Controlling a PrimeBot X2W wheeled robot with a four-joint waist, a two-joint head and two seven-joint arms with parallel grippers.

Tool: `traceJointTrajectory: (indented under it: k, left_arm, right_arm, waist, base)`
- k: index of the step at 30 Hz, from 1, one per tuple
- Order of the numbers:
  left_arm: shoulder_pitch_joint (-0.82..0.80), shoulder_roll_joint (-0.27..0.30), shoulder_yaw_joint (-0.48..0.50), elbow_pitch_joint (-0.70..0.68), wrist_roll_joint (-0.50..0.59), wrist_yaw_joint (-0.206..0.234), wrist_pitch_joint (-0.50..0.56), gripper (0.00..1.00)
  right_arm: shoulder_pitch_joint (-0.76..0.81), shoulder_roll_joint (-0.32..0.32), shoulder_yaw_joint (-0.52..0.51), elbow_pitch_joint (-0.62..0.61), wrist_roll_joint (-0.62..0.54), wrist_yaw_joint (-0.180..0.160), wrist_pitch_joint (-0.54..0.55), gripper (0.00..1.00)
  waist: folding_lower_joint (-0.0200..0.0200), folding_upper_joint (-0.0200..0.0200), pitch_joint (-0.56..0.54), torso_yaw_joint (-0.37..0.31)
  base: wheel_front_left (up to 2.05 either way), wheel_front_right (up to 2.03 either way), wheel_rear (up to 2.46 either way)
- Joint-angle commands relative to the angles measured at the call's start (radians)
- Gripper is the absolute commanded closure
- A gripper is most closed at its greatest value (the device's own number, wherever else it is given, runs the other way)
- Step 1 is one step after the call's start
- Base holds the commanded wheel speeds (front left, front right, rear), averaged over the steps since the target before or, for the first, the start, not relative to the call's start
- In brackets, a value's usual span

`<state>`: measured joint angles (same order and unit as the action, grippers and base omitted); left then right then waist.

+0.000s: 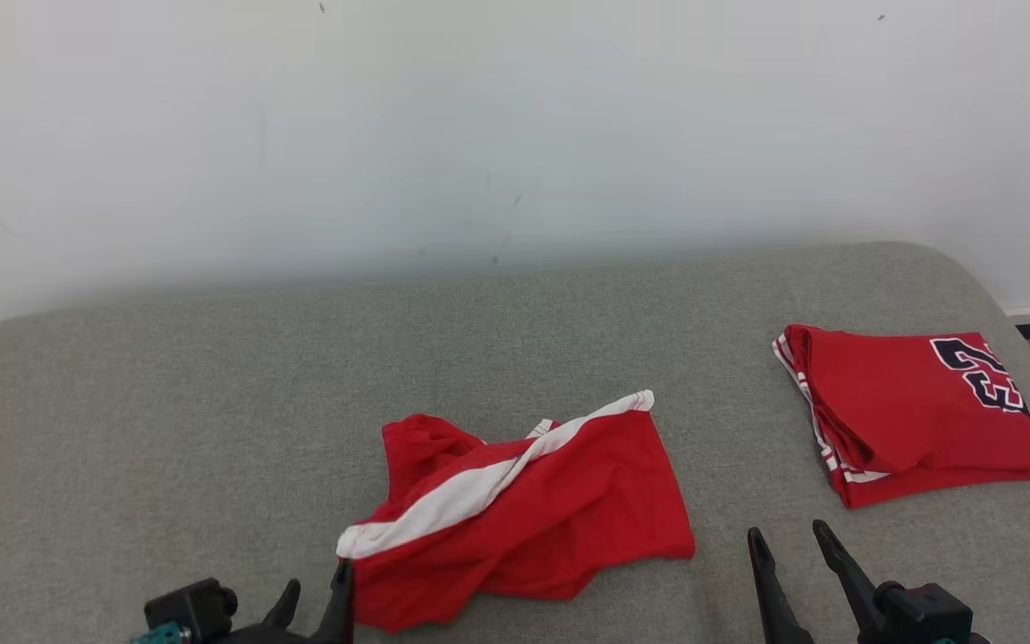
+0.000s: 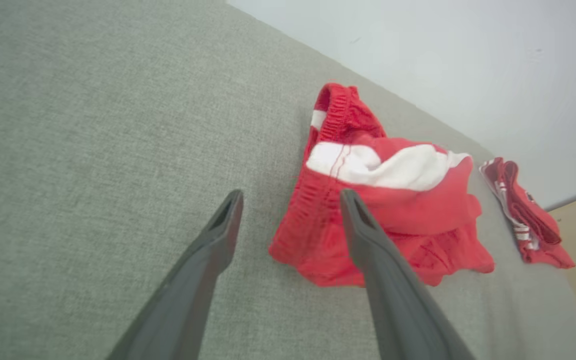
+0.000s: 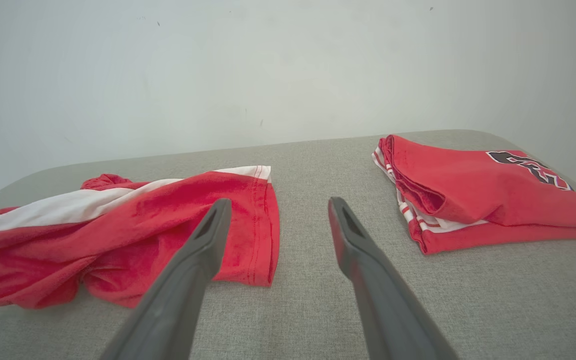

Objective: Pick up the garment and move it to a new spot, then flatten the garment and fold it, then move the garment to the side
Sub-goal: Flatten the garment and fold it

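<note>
The garment [image 1: 551, 510], a pair of red shorts with a white stripe, lies crumpled on the grey fabric-covered tabletop [image 1: 211, 402], in the near middle just ahead of the robot. The left gripper [image 1: 314, 595] sits low at the garment's near left corner with its fingers [image 2: 208, 250] spread apart and holding nothing; one fingertip is right at the cloth's edge, though contact cannot be told. The right gripper [image 1: 789, 537] rests over bare tabletop between the garment and a folded red jersey [image 1: 899, 411], its fingers [image 3: 368, 280] also wide open and empty. The jersey, with a dark number on it, lies well to the right, near a pale wall [image 1: 479, 134].
</note>
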<state>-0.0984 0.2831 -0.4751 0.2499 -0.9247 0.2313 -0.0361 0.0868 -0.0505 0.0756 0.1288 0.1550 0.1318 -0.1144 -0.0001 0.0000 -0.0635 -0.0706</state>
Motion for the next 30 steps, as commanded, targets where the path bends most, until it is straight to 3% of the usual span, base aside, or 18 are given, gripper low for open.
traceJointTrajectory:
  k: [1, 4, 9, 13, 30]
  left_arm:
    - [0.013, 0.007, 0.018, -0.021, -0.027, -0.014, 0.011, 0.0]
    - [-0.001, 0.056, 0.035, -0.08, -0.04, -0.021, 0.054, 0.0]
    - [-0.031, 0.146, -0.006, -0.169, 0.019, 0.025, 0.158, 0.0]
    - [-0.053, 0.181, -0.072, -0.173, 0.047, 0.007, 0.255, 0.0]
    - [-0.134, 0.176, -0.142, -0.055, 0.073, -0.03, 0.331, 0.0]
  right_arm:
    - [0.009, 0.0, -0.001, -0.003, -0.011, -0.003, 0.001, 0.0]
    - [0.008, 0.0, -0.003, -0.005, -0.009, -0.003, 0.003, 0.0]
    - [0.01, 0.0, -0.007, -0.007, -0.009, -0.003, 0.003, 0.0]
    - [0.004, 0.0, -0.003, -0.006, -0.005, -0.003, 0.002, 0.0]
    - [-0.02, 0.0, 0.001, -0.002, -0.01, -0.003, -0.001, 0.0]
  waist:
    - [0.0001, 0.0, -0.001, -0.002]
    - [0.0001, 0.0, -0.002, -0.007]
    - [0.0001, 0.0, 0.001, -0.014]
    - [0.0001, 0.0, 0.009, -0.02]
    - [0.0001, 0.0, 0.034, -0.033]
  base:
    - [0.0, 0.0, 0.0]
    - [0.0, 0.0, 0.0]
    - [0.0, 0.0, 0.0]
    - [0.0, 0.0, 0.0]
    - [0.0, 0.0, 0.0]
